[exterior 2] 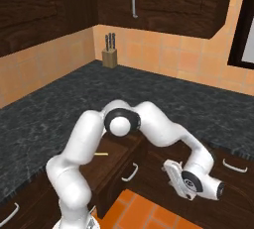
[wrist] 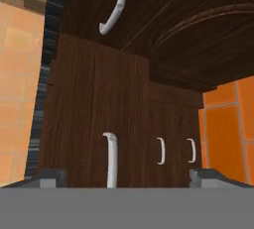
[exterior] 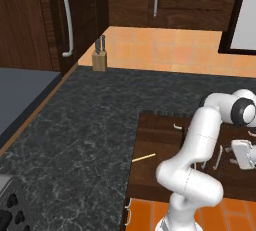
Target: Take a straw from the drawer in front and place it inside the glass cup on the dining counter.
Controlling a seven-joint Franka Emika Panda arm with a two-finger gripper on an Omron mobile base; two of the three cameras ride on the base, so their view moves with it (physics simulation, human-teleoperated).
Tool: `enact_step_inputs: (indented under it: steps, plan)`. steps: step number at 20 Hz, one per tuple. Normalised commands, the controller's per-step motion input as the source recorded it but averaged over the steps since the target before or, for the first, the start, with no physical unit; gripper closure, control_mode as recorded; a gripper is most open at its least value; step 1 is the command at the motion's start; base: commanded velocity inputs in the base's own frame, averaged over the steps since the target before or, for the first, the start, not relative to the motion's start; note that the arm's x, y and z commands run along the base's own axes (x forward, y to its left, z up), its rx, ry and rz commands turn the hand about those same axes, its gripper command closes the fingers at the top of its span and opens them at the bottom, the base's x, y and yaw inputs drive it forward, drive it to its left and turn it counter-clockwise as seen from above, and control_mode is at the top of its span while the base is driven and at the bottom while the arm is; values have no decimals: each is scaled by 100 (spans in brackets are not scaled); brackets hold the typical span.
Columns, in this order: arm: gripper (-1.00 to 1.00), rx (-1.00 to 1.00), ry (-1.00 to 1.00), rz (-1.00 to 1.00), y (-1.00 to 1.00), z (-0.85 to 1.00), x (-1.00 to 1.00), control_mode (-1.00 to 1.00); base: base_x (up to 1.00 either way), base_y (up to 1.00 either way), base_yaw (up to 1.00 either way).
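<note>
The drawer (exterior: 160,147) stands pulled out from under the black speckled tabletop (exterior: 85,125), and its dark wooden inside is open from above. The straw (exterior: 143,158) lies flat in it near the left wall, at about 9 o'clock from the arm's white elbow in the left base view, with one end at the tabletop's edge; in the right base view the straw (exterior 2: 101,153) shows as a short yellow piece at 7 o'clock from the dark round joint. The gripper (wrist: 127,176) points at the dark cabinet fronts, and its fingers (wrist: 49,177) are spread wide, one at each lower corner of the hand view, pinching nothing. Between them, at 6 o'clock in the hand view, a curved silver handle (wrist: 110,159) rises, apart from both tips. In the left base view the hand sits low at 3 o'clock, in front of the open drawer, over the orange floor (exterior: 150,215). A knife block (exterior: 100,57) stands far back at 11 o'clock by the tiled wall, well apart from the arm, so the tabletop between them leaves free room for moving. The drawer's front edge and the floor below it are also free
</note>
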Motion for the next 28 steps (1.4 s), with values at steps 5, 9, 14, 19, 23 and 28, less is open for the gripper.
enact_step_inputs:
  steps: [5, 9, 14, 19, 23, 28]
  plan:
    - [-100, -12, 12, 0, 86, 100, 0, -100, 0, 0, 0]
    - [-100, -22, 20, 0, 100, 100, 1, -100, 0, 0, 0]
    - [-100, -29, 25, 0, 100, 53, 18, -100, 0, 0, 0]
    - [-100, -22, 26, 0, 89, 2, 50, -100, 0, 0, 0]
    - [-100, -19, 22, 0, 75, -1, 49, -100, 0, 0, 0]
    - [-100, -19, 19, 0, 30, -38, 57, -100, 0, 0, 0]
